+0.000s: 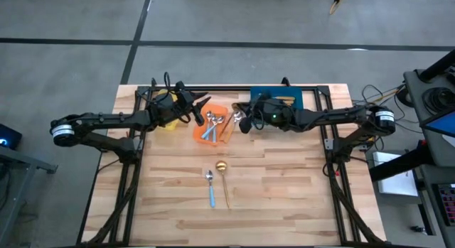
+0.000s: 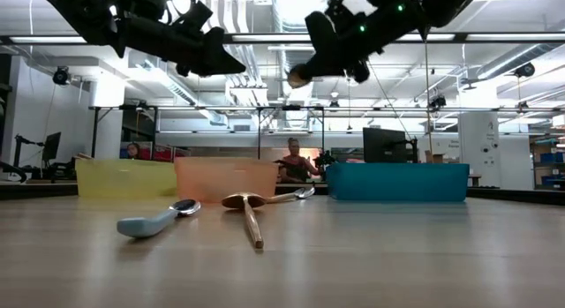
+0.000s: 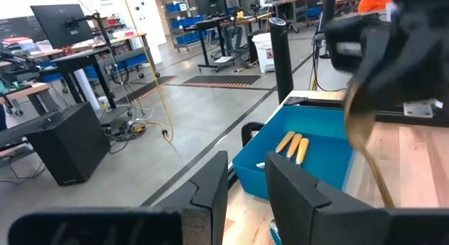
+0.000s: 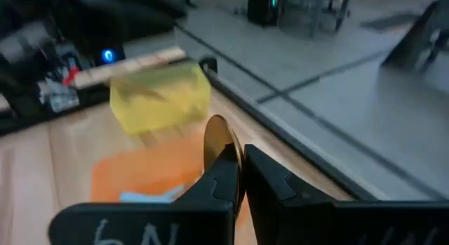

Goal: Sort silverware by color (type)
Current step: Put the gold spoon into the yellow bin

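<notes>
My right gripper point(image 1: 243, 122) hovers between the orange bin point(image 1: 201, 131) and the blue bin point(image 1: 279, 96), shut on a thin all-gold spoon point(image 4: 220, 141). Several blue-handled spoons point(image 1: 212, 126) lie in the orange bin. Orange-handled ones point(image 3: 292, 147) lie in the blue bin point(image 3: 323, 157). A blue-handled spoon point(image 1: 210, 187) and a gold spoon point(image 1: 223, 178) lie flat on the table's middle. My left gripper point(image 1: 201, 109) hangs open over the orange bin's far left corner, with nothing between its fingers. My right gripper pinches the gold spoon between its two fingers point(image 4: 270, 176) at the base of the bowl point(image 4: 224, 155); the bowl stands edge-on past the fingertips. The spoon is lifted clear. In the left wrist view its handle point(image 3: 381, 185) slants down below the gripper.
A yellow bin point(image 1: 168, 121) stands left of the orange one, partly under my left arm. All three bins line the table's far edge. Bare wood stretches around the two loose spoons toward the near edge. A person sits in the room behind the table point(image 2: 291, 162).
</notes>
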